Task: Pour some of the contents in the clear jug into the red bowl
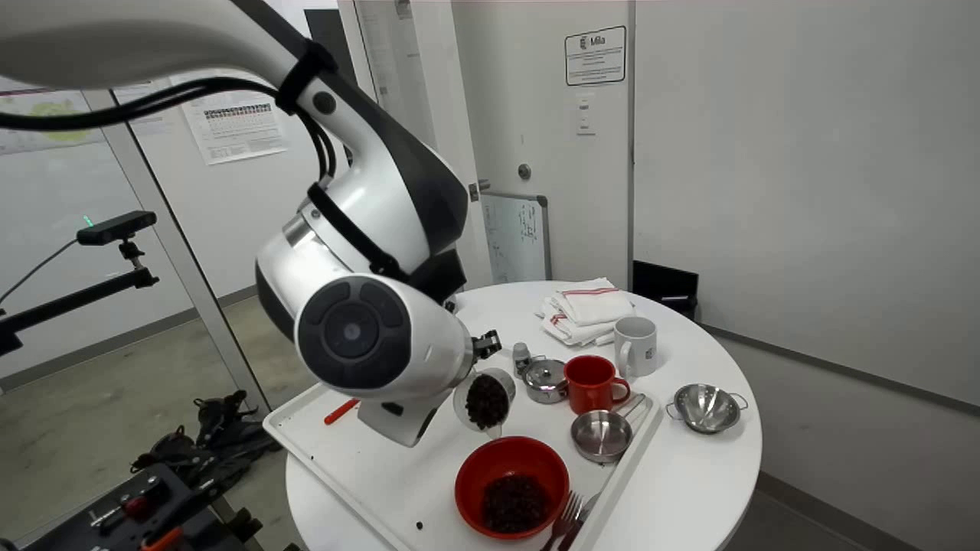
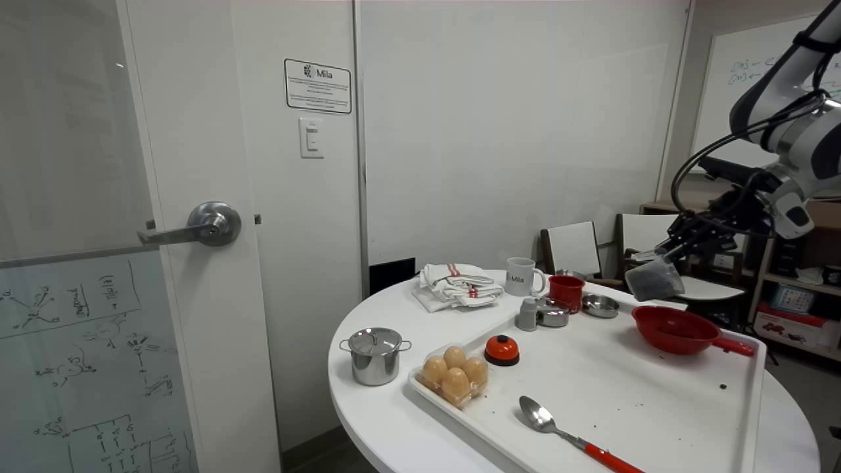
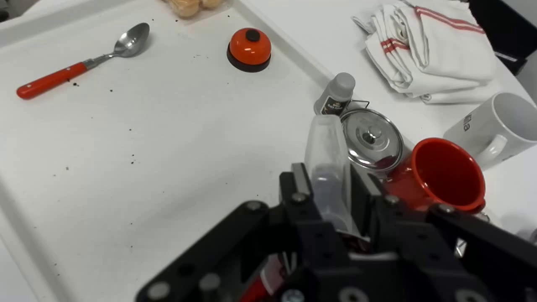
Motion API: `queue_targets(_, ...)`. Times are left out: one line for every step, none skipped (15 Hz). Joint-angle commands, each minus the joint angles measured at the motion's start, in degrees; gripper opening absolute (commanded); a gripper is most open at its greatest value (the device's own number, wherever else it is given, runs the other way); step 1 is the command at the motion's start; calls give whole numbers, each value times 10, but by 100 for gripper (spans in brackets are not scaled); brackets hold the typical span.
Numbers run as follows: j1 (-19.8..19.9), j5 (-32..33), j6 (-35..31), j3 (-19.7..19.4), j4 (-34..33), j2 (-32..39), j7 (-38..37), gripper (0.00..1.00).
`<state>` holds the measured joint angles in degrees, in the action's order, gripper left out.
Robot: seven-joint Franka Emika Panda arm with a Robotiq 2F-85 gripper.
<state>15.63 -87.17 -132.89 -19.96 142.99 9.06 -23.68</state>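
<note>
One clear jug (image 2: 655, 280): raised, tilted, spout toward the red bowl (image 1: 511, 453), dark pieces (image 1: 488, 401) visible inside.
End effector (image 3: 334, 180): fingers drawn in, holding the jug by its handle.
Red bowl: on the white tray (image 1: 413, 482), dark heap (image 1: 514, 505) inside; fork (image 1: 565, 523) just beside.

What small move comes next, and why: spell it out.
I would probably ease the clear jug upright: the gripper holds it tilted toward the red bowl, dark pieces already lie in that bowl, and more lie in the jug, while only some were wanted.
</note>
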Motion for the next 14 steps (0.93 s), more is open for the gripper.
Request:
queue_targets(12,11,9,0,2,-22,19,7)
queue_targets(19,3,23,-3,5,-23,30,7)
queue_targets(26,-3,36,-6,7,-22,36,7)
queue_targets(34,-9,54,-10,7,-19,44,7)
queue_targets(41,-14,70,-14,12,-18,53,7)
queue_targets(50,-18,91,-19,18,-15,64,7)
queue_targets(59,-20,112,-23,21,-11,73,7)
queue_targets(66,-20,132,-27,20,-7,76,7)
queue_targets(72,-19,151,-31,19,-2,81,7)
queue_targets(77,-17,168,-35,19,2,87,7)
queue_targets(82,-17,183,-38,18,6,92,7)
queue_targets(86,-17,197,-40,17,10,98,7)
queue_targets(89,-17,213,-42,14,15,103,7)
queue_targets(91,-17,224,-43,12,19,108,7)
